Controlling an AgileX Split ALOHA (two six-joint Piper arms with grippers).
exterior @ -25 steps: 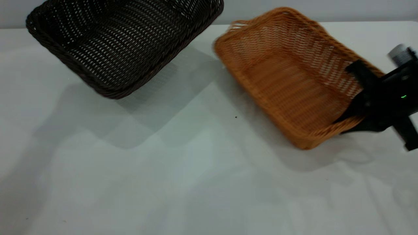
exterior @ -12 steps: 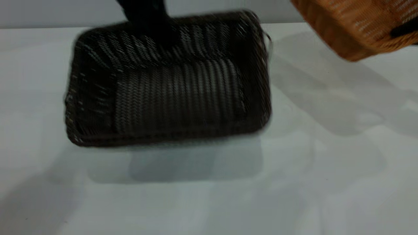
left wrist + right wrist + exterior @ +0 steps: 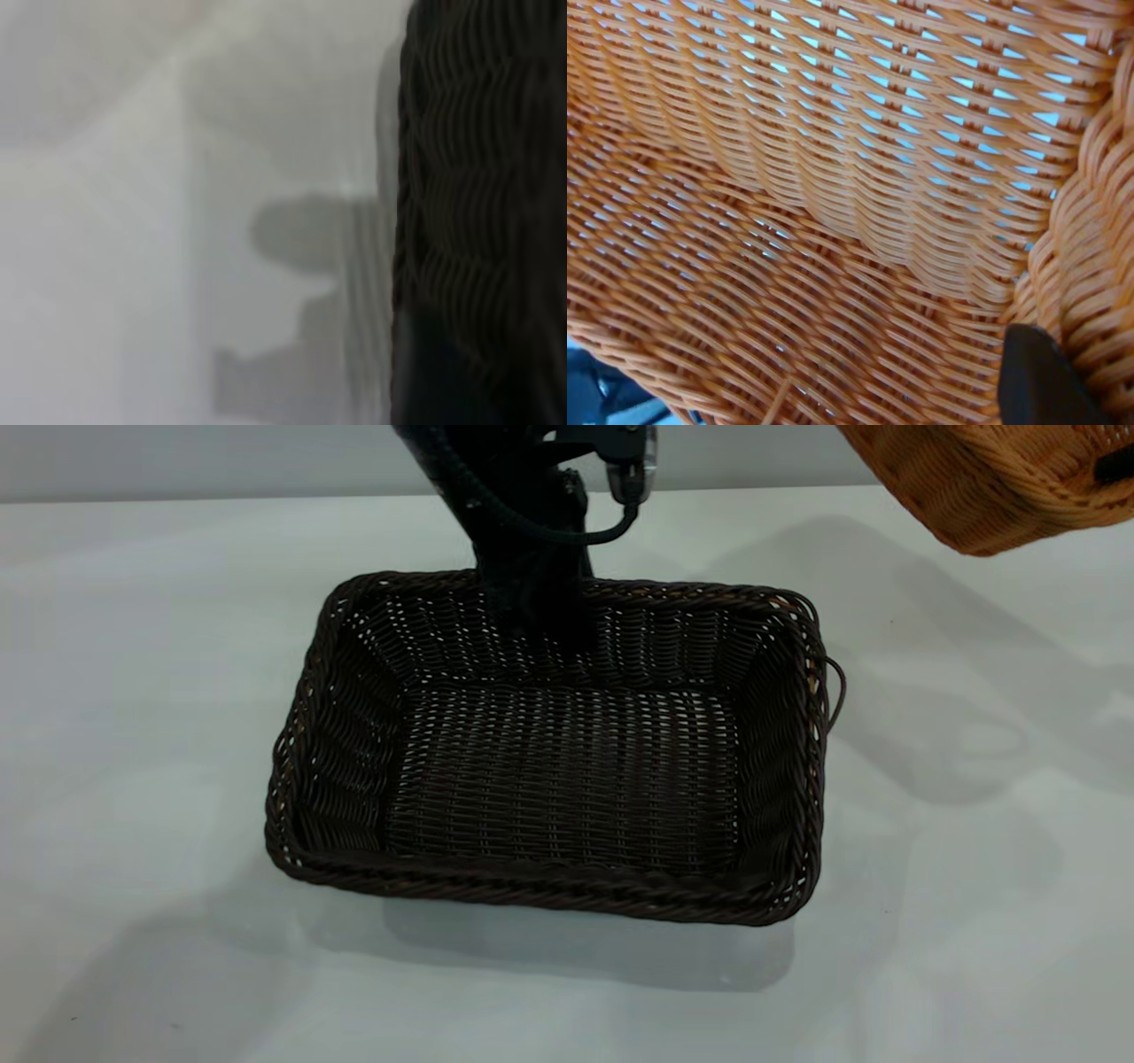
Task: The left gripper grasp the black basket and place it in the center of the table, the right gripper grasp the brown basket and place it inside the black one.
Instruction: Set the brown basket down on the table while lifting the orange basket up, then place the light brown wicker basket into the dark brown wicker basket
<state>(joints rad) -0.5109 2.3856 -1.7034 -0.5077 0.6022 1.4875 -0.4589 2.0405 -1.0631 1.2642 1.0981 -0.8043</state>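
Right now the black basket (image 3: 558,779) sits flat and upright on the white table (image 3: 133,691), roughly at its middle, its open top facing up. From the far side the left gripper (image 3: 536,615) reaches down onto the basket's far long wall, its dark body and looped cable (image 3: 567,531) rising above the braided rim; its jaws are opening on that wall. Up at the far right, the brown basket (image 3: 1001,478) hangs in the air, tilted, well apart from the black one. From the right wrist, one dark finger (image 3: 1041,381) of the right gripper (image 3: 1118,465) presses against the tan weave beside the braided rim (image 3: 1090,221), gripping it.
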